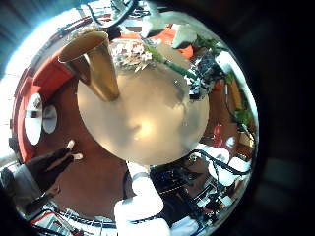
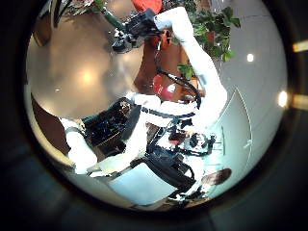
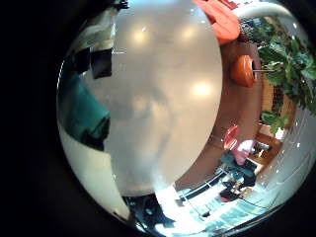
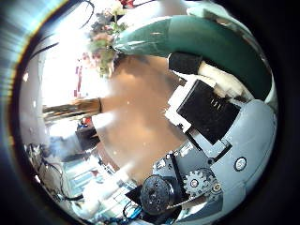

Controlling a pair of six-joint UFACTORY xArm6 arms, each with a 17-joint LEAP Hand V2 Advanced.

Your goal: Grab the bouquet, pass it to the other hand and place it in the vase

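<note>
Golden metallic flared vase point(image 1: 94, 64) stands on round pale glossy table point(image 1: 148, 128), near its edge. Bouquet of pale flowers with green stems point(image 1: 138, 54) lies on tabletop just beside vase, at same edge, stems pointing toward right hand point(image 1: 202, 74). That hand sits at stem ends, likely for the pickup; whether its fingers clasp the stems, cannot tell. Left hand hangs high over table, likely waiting for handover; its fingers unseen. Vase empty.

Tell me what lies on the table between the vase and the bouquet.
Nothing: in the left little finger side palm view the vase stands on the round table and the bouquet lies close beside it, with only bare tabletop between them.
</note>
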